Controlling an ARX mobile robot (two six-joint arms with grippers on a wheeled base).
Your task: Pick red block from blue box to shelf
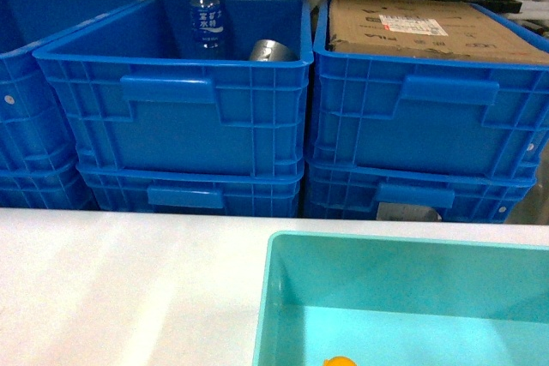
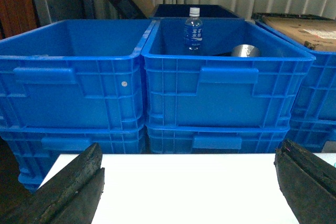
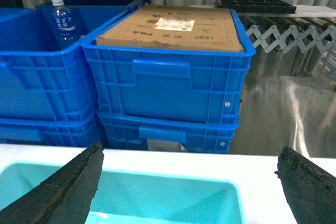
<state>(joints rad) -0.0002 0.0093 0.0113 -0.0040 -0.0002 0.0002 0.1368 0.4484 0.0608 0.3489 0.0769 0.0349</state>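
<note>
Several blue bins stand stacked behind the white table (image 1: pixel 129 280). The open blue box (image 1: pixel 171 117) in the middle is also in the left wrist view (image 2: pixel 220 93). No red block shows in any view; the box's floor is hidden behind its front wall. The shelf is out of view. My left gripper (image 2: pixel 191 150) is open above the bare table top, with nothing between its fingers. My right gripper (image 3: pixel 192 149) is open above the far end of a pale teal tub (image 3: pixel 157 192), also empty. Neither gripper appears in the head view.
Inside the middle blue box stand a water bottle (image 1: pixel 206 19) and a metal cup (image 1: pixel 273 51). A cardboard box (image 1: pixel 420 27) fills the right blue bin. An orange ball (image 1: pixel 340 362) lies in the teal tub (image 1: pixel 274 297). An expanding conveyor (image 3: pixel 283 30) stands at the far right.
</note>
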